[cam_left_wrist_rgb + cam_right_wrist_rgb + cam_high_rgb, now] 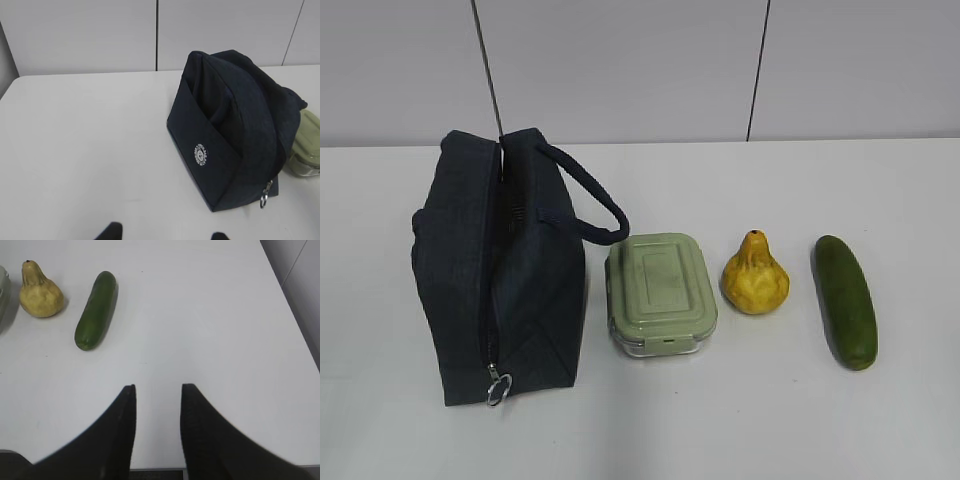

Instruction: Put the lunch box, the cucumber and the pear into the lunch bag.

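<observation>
The dark navy lunch bag point(500, 275) stands at the left of the white table, zipper open with its ring pull point(498, 388) at the near end; it also shows as the lunch bag point(235, 135) in the left wrist view. To its right lie the sage-lidded lunch box point(661, 293), the yellow pear point(755, 275) and the dark green cucumber point(846, 300). My left gripper point(165, 232) is open over bare table, well left of the bag. My right gripper point(158, 390) is open and empty, hovering near the table's front, right of the cucumber point(96, 310) and the pear point(40, 290).
The bag's padded handle point(590, 200) loops toward the lunch box. A grey panelled wall point(640, 70) backs the table. The table's right edge point(290, 315) drops off beside my right gripper. Neither arm appears in the exterior view.
</observation>
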### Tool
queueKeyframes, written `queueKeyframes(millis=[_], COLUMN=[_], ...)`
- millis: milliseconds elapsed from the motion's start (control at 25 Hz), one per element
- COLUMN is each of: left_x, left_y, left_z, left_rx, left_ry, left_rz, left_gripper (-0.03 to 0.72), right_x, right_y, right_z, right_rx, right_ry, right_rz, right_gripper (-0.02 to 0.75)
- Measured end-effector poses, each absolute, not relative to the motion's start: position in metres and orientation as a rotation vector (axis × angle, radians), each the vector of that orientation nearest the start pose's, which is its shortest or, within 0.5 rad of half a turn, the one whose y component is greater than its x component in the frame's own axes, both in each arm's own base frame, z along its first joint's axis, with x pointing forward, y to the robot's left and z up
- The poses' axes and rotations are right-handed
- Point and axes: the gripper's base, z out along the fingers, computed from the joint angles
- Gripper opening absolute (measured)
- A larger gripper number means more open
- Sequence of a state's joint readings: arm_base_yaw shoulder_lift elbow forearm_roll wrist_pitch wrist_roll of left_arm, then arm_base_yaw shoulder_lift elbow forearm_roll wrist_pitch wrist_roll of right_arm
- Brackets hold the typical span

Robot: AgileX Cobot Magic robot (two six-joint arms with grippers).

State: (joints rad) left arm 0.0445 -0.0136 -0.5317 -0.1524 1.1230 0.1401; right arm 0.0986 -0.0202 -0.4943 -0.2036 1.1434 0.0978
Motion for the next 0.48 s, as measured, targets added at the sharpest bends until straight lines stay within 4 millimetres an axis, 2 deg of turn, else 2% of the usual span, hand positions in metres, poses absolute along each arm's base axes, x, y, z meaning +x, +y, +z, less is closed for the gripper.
queueKeyframes(millis=[480], left_x=[-0.0134], left_y=[-0.0131], left_z=[0.2816], left_rx=[0.115], left_ry=[2.049], left_rz=[-0.068], left_gripper=[0.324], right_x=[-0.0102], right_y=[-0.0181], right_z=[0.2704], right_rx=[0.021], right_ry=[2.096], right_rz=[-0.132], right_gripper=[0.245])
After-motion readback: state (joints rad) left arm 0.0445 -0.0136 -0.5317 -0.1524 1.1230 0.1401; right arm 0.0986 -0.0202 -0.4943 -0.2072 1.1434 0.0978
